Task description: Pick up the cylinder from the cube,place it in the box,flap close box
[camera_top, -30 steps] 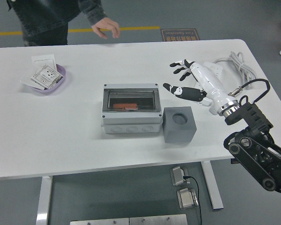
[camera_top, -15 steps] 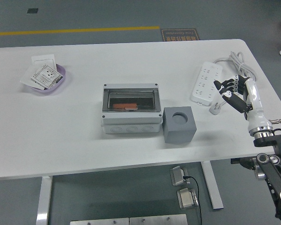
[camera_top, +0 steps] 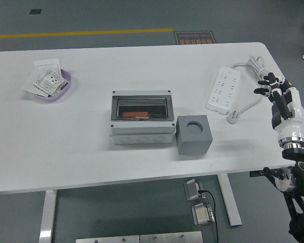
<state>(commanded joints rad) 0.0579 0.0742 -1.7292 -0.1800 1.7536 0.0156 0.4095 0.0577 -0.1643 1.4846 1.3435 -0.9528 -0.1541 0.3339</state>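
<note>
A grey cube (camera_top: 193, 134) with an empty round hole in its top sits at the table's middle, right of a grey box (camera_top: 142, 117). The box's clear flap is shut, and an orange-red object (camera_top: 136, 114) shows through it inside. My right hand (camera_top: 273, 87) is at the table's right edge, far right of the cube, fingers spread and holding nothing. No left arm shows.
A white power strip (camera_top: 224, 88) with a grey cable (camera_top: 257, 68) and plug lies at the right, just left of my hand. A purple dish (camera_top: 51, 83) with white sockets and papers sits at the far left.
My right arm pulled back from beside the cube to the table's right edge, uncovering the power strip. The person's hand at the far side left the view.
</note>
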